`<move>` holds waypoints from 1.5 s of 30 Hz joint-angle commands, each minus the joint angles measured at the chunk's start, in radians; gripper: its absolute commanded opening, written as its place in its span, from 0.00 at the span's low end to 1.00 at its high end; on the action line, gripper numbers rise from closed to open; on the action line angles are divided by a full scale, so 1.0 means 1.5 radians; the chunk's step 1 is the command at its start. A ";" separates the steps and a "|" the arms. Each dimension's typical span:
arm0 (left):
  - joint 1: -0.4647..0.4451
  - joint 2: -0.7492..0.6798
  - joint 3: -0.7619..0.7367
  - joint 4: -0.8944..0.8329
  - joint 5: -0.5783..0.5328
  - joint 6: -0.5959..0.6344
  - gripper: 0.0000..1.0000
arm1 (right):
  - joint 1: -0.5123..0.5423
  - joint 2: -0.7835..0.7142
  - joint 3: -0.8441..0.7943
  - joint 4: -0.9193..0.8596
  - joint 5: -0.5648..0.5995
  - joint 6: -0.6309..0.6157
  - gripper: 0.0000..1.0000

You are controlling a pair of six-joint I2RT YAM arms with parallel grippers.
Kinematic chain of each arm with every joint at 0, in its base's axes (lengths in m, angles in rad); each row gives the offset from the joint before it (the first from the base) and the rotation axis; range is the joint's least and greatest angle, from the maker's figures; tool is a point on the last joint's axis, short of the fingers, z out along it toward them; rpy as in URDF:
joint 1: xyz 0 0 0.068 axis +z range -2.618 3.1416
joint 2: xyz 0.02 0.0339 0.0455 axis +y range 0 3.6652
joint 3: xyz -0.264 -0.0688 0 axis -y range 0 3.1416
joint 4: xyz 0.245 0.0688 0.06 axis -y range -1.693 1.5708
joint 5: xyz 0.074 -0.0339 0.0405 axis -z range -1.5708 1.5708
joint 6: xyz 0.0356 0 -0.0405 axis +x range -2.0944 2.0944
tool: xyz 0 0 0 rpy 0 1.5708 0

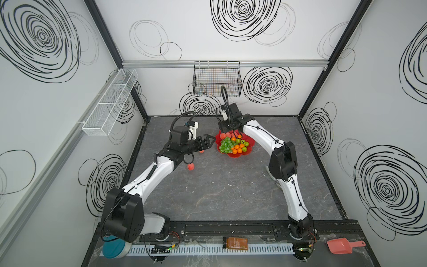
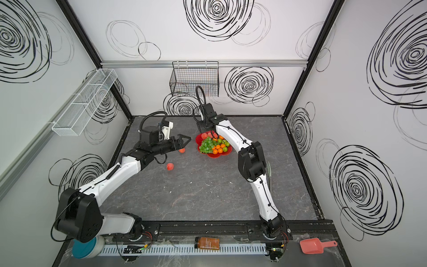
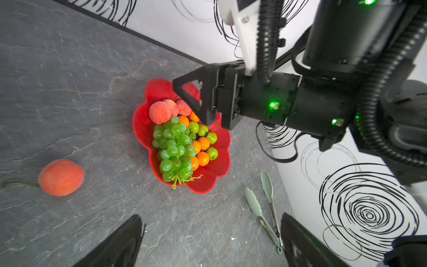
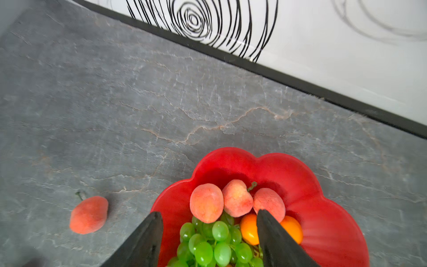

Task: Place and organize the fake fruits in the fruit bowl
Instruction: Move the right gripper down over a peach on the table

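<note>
Jar and scoop up front, two peaches outside the bowl

Closest to me, along the front edge, lie a brown jar (image 1: 235,243), a pink scoop (image 1: 339,245) and a teal tub (image 1: 113,250). Beyond them the grey tabletop (image 1: 231,189) carries the red bowl (image 3: 215,175) towards the back, a little right of the middle. Inside it sit grapes (image 1: 225,145) on the left side, oranges (image 1: 242,145) and green apples (image 1: 246,144) on the right, and three peaches (image 4: 236,198) in a row at the far end. Two more lie out on the tabletop left of the bowl. One peach (image 1: 190,167) is in the open, well apart from it. The other peach (image 1: 201,151) is nearer and half hidden under the left arm. The left gripper (image 1: 211,141) hangs at the bowl's left rim, jaws wide apart and empty. The right gripper (image 4: 209,213) hangs over the far end of the bowl, just above the three peaches, jaws parted with nothing clamped between them. Pale green tongs (image 3: 254,203) lie on the tabletop to the right of the bowl, beside the right arm.
</note>
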 commanded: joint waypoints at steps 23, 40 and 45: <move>0.110 -0.432 -0.278 -0.221 -0.154 -0.102 0.96 | 0.227 -0.190 -0.413 0.205 -0.031 0.166 0.64; 0.305 -0.425 -0.292 -0.213 -0.037 -0.076 0.96 | 0.257 -0.013 -0.219 0.137 -0.081 0.148 0.68; 0.335 -0.415 -0.291 -0.213 -0.018 -0.067 0.96 | 0.269 0.040 -0.146 0.099 -0.089 0.143 0.68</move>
